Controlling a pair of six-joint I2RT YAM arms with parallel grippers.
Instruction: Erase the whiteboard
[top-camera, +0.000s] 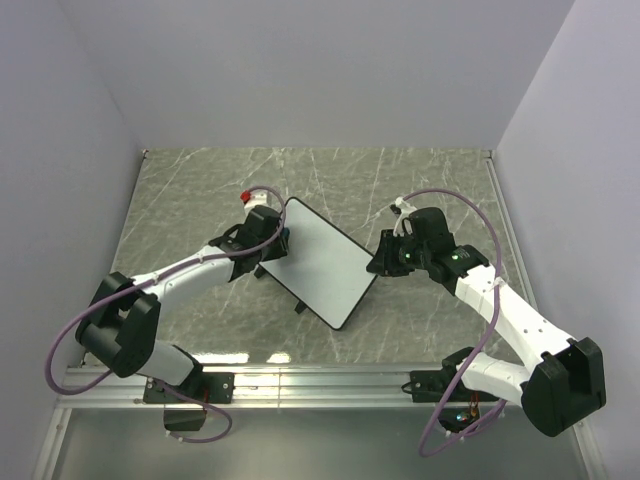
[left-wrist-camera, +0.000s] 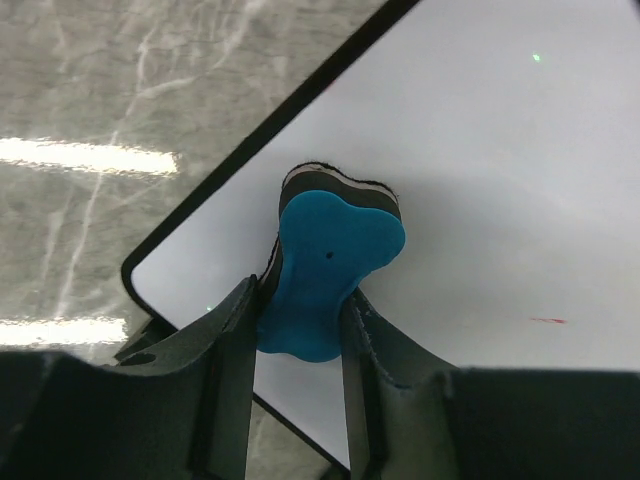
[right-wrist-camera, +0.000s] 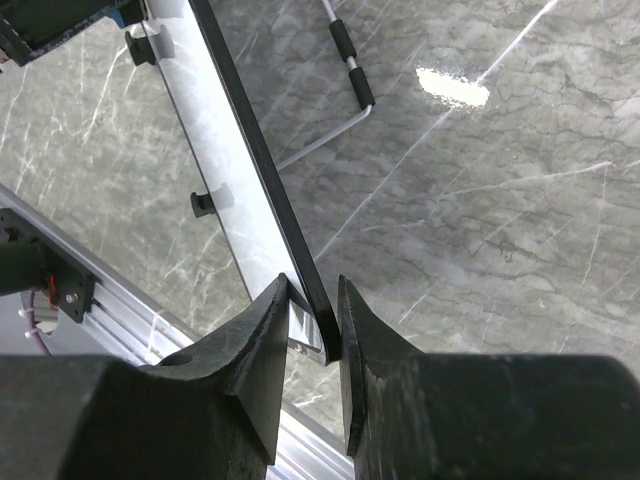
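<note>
**Both arms working at the whiteboard on a marbled surface**

The only mark showing is a short red stroke (left-wrist-camera: 548, 321) on the white face, too small to read as a letter.

A grey marbled surface (top-camera: 190, 195) with pale veins is carrying everything. Plain pale walls (top-camera: 300, 70) are closing it in on three sides, and a silver metal rail (top-camera: 320, 380) is running along its near edge.

The small flat rectangular whiteboard (top-camera: 325, 262) with a thin black rim and rounded corners is sitting diagonally at the middle of the surface, between the two arms.

The left fingers (left-wrist-camera: 238, 320) are squeezing a blue foam eraser (left-wrist-camera: 330, 260) with a dark felt base and pressing it against the board's white face near one corner. The right fingers (right-wrist-camera: 270, 330) are pinching the board's black rim at the opposite corner.

In the right wrist view the board is showing edge-on, with small black feet (right-wrist-camera: 205, 203) sticking out of it and a thin bent metal rod with black sleeves (right-wrist-camera: 345, 60) lying beyond it. Purple cables (top-camera: 60, 345) are looping along both arms.
</note>
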